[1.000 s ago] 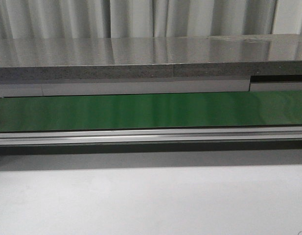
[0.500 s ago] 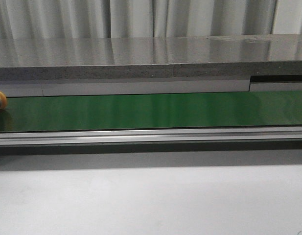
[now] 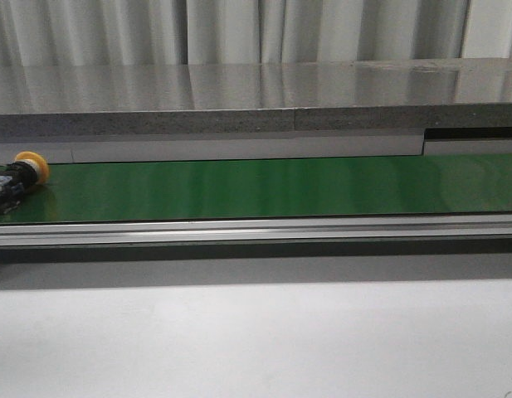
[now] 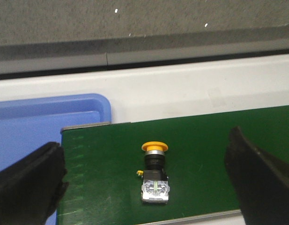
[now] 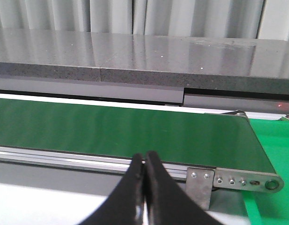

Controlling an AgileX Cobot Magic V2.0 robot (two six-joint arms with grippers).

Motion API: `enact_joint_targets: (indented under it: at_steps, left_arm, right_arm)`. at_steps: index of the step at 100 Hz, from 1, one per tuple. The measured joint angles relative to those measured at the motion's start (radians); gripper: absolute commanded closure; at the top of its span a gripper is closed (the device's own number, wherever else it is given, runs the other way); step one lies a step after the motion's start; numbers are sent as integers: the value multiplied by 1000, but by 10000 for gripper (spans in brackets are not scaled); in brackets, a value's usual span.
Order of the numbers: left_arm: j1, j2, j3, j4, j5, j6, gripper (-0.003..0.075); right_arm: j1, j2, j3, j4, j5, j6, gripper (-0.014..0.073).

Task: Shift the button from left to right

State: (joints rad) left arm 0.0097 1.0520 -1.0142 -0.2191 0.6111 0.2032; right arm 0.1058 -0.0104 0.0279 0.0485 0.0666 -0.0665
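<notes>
A: Where is the button (image 4: 154, 172)?

B: Lying on its side on the green conveyor belt (image 3: 264, 186), at the belt's far left end in the front view. Its yellow-orange cap (image 4: 154, 147) faces away from the left gripper (image 4: 149, 180); the black body with a pale end plate lies nearer to it.

A: And how does it lie relative to that gripper?

B: Well below and beyond the two black fingers (image 4: 27, 185), seen through the gap, well clear of both. The fingers stand wide apart and touch nothing.

A: Anything close by?

B: A blue tray (image 4: 46, 124) sits just past the belt's end, beside the button but not touching it. A grey stone ledge (image 3: 239, 104) runs behind the belt.

A: The right gripper (image 5: 144, 176)?

B: Its fingers are pressed together, holding nothing, hanging just before the belt's aluminium rail (image 5: 88, 159) near the right end. No button shows there.
</notes>
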Motion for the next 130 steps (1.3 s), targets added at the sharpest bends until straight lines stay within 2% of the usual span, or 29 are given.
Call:
enact_joint_targets:
  at_steps: [40, 59, 78, 97, 104, 111, 130]
  left_arm:
    - [-10, -480, 493, 3, -349, 2, 62]
    - [-10, -650, 695, 3, -440, 3, 62]
    - [-10, -696, 796, 2, -469, 4, 62]
    - [-10, -696, 809, 2, -549, 5, 75]
    - [-10, -696, 809, 0, -581, 5, 128]
    - [-10, -696, 809, 0, -611, 5, 226]
    - [-10, -696, 809, 0, -624, 5, 595]
  right_arm:
    - [0, 0, 0, 0, 0, 0, 662]
    - [0, 0, 0, 0, 0, 0, 662]
    - [0, 0, 0, 0, 0, 0, 662]
    - [0, 0, 0, 0, 0, 0, 662]
    - [0, 0, 0, 0, 0, 0, 662]
    - [0, 0, 0, 0, 0, 0, 662]
    - [0, 0, 0, 0, 0, 0, 662]
